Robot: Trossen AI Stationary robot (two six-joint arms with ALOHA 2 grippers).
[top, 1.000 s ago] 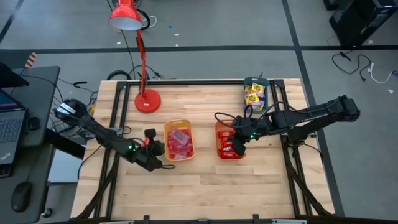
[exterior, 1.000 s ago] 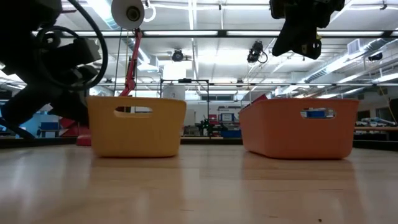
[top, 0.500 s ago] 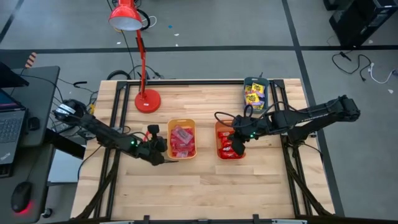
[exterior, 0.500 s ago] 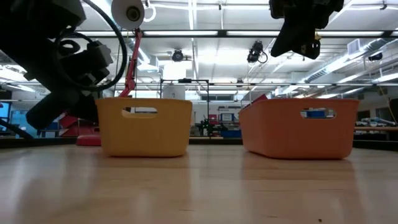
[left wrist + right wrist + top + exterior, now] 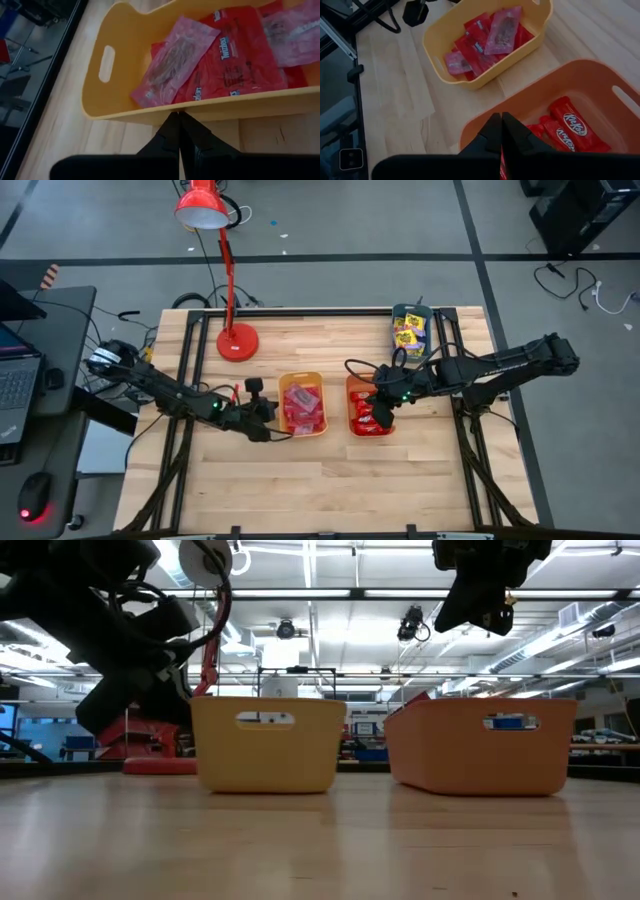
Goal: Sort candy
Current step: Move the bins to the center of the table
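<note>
A yellow tray (image 5: 302, 402) holds red and pink candy (image 5: 210, 65) and stands flat on the table. My left gripper (image 5: 179, 115) is shut, with its tips at the tray's left wall. To the right, an orange tray (image 5: 370, 406) holds red wrapped candy (image 5: 570, 125). My right gripper (image 5: 500, 117) hangs shut above this tray's near-left part, clear of it in the low view (image 5: 478, 605). At the far right a teal tray (image 5: 408, 330) holds yellow packets. My left gripper presses its shut fingertips against the outside of the yellow tray's long left wall (image 5: 210, 106), near the wall's middle. The fingers come from the table's left, slanting down. The tray stays upright with its bottom on the table.
A red desk lamp's base (image 5: 237, 340) stands on the far left of the table, its head (image 5: 202, 206) beyond the far edge. A narrow gap (image 5: 336, 406) separates the yellow and orange trays. Bare wood (image 5: 330, 480) lies toward the near edge.
My left gripper has moved toward the table's right edge with its fingers shut. It has pushed the yellow tray along the table toward the orange tray. The tray has stayed upright and the gap between the trays has narrowed. My right gripper has kept still.
</note>
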